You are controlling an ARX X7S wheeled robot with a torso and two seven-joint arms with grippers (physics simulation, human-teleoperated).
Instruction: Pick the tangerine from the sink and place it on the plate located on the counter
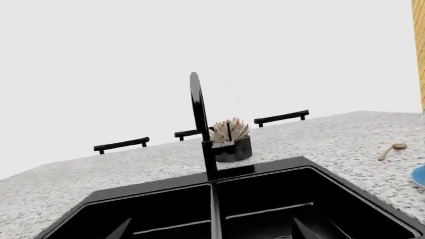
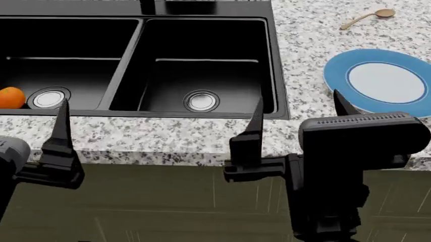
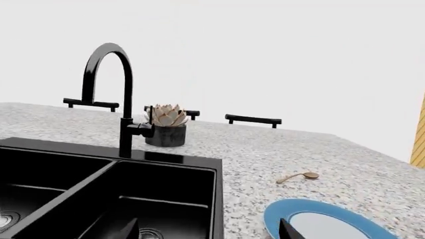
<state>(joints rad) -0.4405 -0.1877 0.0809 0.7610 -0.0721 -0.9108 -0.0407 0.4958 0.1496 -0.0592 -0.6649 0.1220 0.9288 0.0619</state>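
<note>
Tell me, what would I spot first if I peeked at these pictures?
Probably the bright tangerine, glowing orange beside the silver drain in the left basin of the big black sink. Next, the blue-rimmed plate on the speckled counter right of the sink, with a little wooden spoon beyond it. Both black grippers, left and right, hover open near the counter's front edge.

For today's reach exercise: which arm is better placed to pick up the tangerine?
Left. The tangerine lies in the sink's left basin, near the left gripper; the right gripper hangs nearer the plate.
</note>
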